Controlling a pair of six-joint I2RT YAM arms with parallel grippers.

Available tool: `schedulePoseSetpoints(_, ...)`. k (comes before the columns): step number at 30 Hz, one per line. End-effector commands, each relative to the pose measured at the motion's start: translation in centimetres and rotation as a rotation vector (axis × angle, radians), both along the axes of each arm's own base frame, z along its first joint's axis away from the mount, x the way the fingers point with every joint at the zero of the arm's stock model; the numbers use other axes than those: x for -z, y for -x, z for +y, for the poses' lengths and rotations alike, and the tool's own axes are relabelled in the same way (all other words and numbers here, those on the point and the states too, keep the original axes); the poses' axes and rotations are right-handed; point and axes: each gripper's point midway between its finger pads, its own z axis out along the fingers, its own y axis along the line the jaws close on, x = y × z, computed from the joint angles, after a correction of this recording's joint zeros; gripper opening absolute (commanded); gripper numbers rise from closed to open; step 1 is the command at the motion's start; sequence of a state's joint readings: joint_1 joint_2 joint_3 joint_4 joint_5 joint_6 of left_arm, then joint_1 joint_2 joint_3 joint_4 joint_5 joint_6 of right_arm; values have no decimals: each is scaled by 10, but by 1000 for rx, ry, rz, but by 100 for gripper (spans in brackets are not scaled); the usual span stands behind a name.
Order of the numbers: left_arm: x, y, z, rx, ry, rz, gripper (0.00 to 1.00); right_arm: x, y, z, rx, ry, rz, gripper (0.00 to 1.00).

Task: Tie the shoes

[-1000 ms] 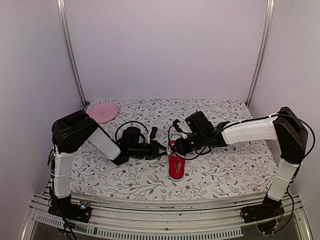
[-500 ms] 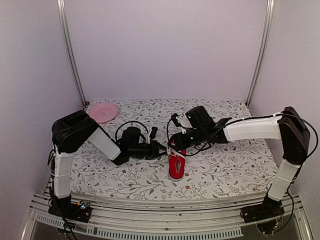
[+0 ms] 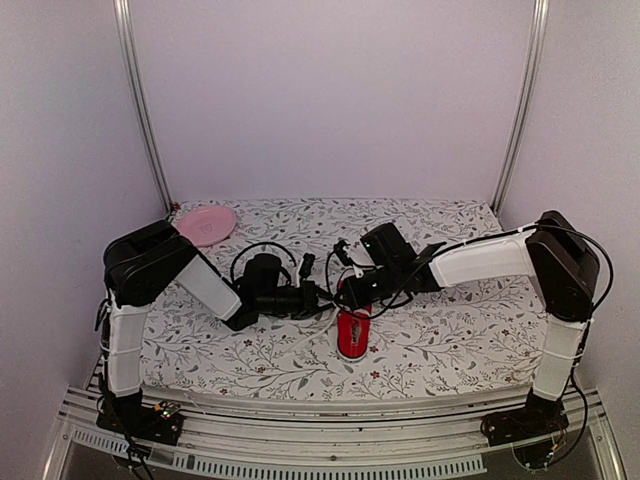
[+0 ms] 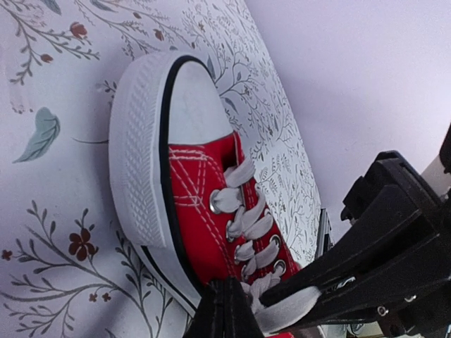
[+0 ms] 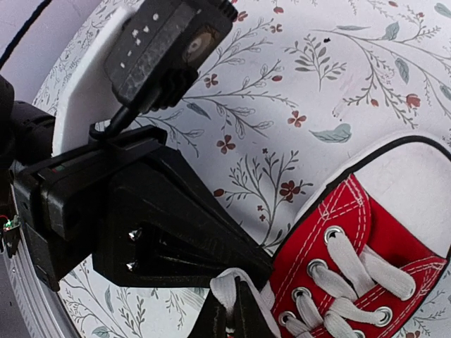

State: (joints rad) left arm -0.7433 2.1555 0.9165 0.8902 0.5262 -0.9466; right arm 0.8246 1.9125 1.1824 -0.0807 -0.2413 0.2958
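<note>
The red sneaker [image 3: 352,335] lies on the floral cloth with its white toe cap toward the back. It also shows in the left wrist view [image 4: 197,190] and the right wrist view [image 5: 366,232]. My left gripper [image 3: 325,300] is at the shoe's top eyelets, jaws pressed shut [image 4: 224,310], apparently on a white lace whose end trails on the cloth [image 3: 312,330]. My right gripper [image 3: 347,293] is right beside it, shut [image 5: 234,317] on a loop of white lace [image 5: 236,282]. The two sets of fingers nearly touch above the shoe's tongue.
A pink plate [image 3: 205,224] sits at the back left of the table. Metal posts [image 3: 140,110] stand at the back corners. Black cables [image 3: 262,250] loop above the left wrist. The table's near edge is just below the shoe.
My right gripper has shifted a little left, closer to the left gripper at the shoe's top. The left arm and the shoe have hardly moved.
</note>
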Motion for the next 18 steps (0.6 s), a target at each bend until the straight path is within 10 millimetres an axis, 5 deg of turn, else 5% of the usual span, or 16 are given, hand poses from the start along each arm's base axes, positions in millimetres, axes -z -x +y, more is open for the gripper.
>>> schedulePoseSetpoints(1, -18, 7, -8, 24, 30, -50, 0, -40, -11, 0, 51, -83, -67, 3)
schedulePoseSetpoints(8, -18, 4, -6, 9, 19, -55, 0, -44, -18, -38, 154, -94, -36, 3)
schedulePoseSetpoints(18, -20, 0, 12, -85, -29, -72, 0, -17, -16, -75, 224, -43, 13, 2)
